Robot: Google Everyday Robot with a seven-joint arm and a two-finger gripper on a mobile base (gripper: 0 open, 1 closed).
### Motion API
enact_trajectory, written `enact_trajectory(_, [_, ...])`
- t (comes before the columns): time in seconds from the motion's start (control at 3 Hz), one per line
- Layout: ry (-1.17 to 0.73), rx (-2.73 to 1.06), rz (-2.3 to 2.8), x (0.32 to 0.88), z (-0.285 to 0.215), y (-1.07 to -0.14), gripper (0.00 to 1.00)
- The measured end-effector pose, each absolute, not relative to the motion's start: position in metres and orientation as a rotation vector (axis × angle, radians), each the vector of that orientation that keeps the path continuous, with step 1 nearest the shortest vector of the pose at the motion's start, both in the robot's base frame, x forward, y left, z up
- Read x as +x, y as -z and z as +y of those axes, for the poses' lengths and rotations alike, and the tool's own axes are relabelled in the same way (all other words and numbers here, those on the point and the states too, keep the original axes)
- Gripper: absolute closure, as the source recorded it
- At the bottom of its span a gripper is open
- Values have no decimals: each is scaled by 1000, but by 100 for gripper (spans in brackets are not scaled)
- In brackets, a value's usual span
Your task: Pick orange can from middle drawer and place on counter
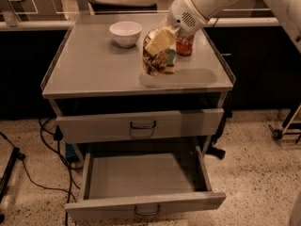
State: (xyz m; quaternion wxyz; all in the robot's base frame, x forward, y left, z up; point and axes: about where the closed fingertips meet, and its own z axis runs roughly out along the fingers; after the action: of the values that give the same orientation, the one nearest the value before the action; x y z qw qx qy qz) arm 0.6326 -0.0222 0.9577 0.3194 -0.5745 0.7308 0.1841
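Arm is slanting down from the upper right. Pincer is pinching the tilted orange can low over the counter, front-centre. Red Coca-Cola can is standing just behind. Orange can's print isn't reading clearly.

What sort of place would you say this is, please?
Probably a robotics lab or workshop: loose cables on speckled floor, the middle drawer open, and the gripper holding the orange can above the counter.
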Motion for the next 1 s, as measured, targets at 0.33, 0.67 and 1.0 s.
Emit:
enact_trajectory(0.33, [-496,-1500,1932,636,-22,-952,100])
enact_trajectory(0.67, [-533,-1487,1944,648,-15,-932,100])
enact_trajectory(1.0, [-546,-1485,1949,655,-11,-924,100])
